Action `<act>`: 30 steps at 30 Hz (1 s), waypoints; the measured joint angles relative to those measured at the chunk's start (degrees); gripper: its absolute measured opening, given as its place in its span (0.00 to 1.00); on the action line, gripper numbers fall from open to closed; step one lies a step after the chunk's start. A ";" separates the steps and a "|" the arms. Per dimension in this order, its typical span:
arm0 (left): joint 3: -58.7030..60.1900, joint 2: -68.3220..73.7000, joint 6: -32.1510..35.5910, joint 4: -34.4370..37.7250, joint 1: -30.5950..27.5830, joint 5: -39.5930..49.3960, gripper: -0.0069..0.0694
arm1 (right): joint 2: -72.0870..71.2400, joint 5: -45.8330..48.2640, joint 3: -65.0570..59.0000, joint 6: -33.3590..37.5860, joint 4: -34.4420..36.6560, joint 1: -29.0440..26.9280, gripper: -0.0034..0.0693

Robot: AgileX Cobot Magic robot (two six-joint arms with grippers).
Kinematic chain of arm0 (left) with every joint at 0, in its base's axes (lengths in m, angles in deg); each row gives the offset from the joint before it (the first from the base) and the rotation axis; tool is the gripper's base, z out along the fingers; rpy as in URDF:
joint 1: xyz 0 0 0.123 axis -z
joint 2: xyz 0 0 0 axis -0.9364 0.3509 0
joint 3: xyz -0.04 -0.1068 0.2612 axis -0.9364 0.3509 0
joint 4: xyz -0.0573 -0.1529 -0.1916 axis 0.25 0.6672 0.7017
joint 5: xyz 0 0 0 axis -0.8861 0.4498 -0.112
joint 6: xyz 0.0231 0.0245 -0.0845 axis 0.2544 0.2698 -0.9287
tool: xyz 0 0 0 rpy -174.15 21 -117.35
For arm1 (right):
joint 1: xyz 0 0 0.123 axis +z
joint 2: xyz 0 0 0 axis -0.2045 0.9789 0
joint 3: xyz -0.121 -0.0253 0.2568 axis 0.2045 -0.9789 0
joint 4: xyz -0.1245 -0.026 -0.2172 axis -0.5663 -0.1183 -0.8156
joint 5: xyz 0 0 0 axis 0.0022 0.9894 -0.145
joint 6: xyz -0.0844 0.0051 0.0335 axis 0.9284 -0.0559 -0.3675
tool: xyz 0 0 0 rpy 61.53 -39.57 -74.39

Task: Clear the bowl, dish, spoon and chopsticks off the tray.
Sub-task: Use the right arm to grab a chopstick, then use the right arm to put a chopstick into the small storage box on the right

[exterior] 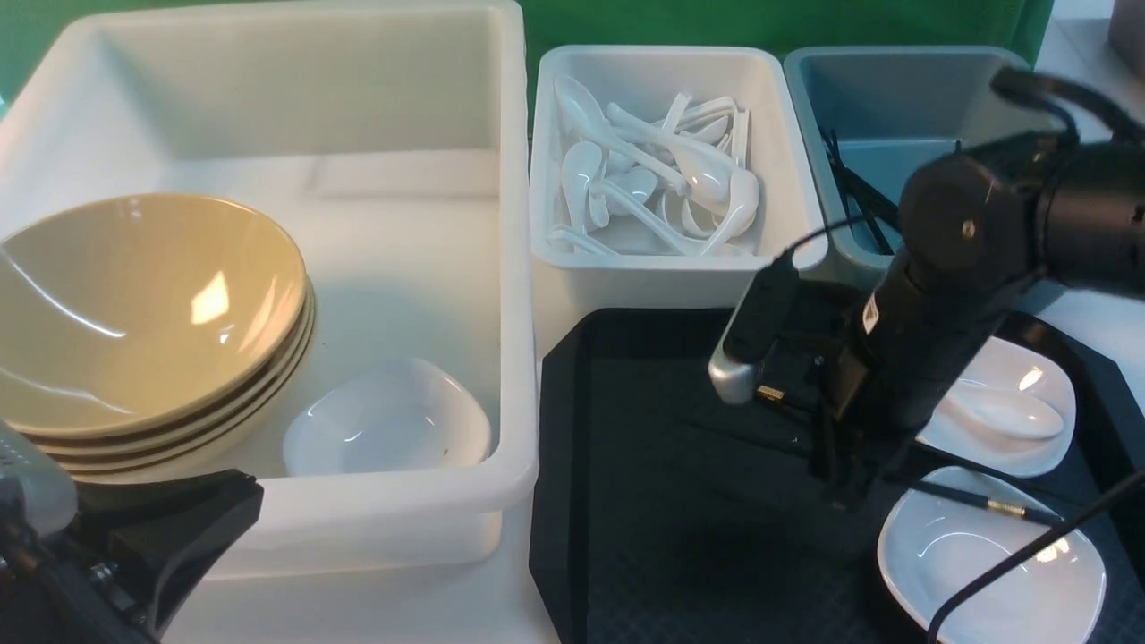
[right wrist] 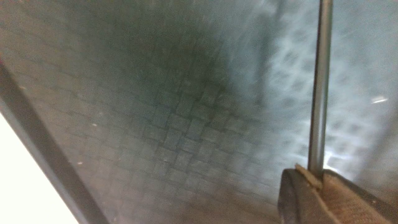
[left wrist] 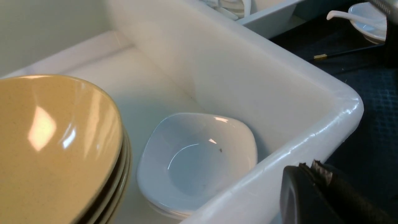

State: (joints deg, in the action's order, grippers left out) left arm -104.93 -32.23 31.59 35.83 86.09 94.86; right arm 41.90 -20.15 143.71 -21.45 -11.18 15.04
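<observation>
Nearest, found left gripper [left wrist: 312, 166] clenched on nothing, left of the tray [exterior: 644, 501]. Saw tray's left half bare, rim hard beside big white tub [exterior: 517, 268] holding the bowl [exterior: 143, 304]. Noted far dish [exterior: 1020, 358] and near dish [exterior: 966, 572] along tray's right edge; spoon [exterior: 1006, 411] in the far one, handle toward tray's left. Caught right gripper [right wrist: 311, 180] clamping a chopstick mid-tray, long axis across tray, gold band toward its right edge.

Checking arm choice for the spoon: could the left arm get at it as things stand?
Probably not. The spoon lies in a dish at the tray's far right, and the right arm, holding a chopstick, hangs over the tray between it and the left gripper.
</observation>
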 joint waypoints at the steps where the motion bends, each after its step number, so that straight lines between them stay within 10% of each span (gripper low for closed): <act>1: 0.00 0.00 0.00 -0.05 0.00 -0.21 0.08 | -1.12 1.96 3.29 0.30 0.00 0.00 0.16; 5: 0.00 0.00 0.00 -0.59 0.00 -1.08 0.08 | -3.90 1.03 12.05 3.04 0.11 -1.31 0.16; 17: 2.39 0.00 0.05 -1.51 0.00 -4.48 0.08 | 5.91 -47.76 17.71 -9.22 0.04 -17.68 0.18; 30: 2.45 0.00 0.05 -1.56 0.00 -4.67 0.08 | 5.80 -30.48 17.71 -19.72 0.04 -20.61 0.54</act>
State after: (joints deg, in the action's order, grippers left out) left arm -102.48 -32.23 31.64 34.27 86.09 90.19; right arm 47.69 -50.63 161.42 -41.18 -11.14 -5.57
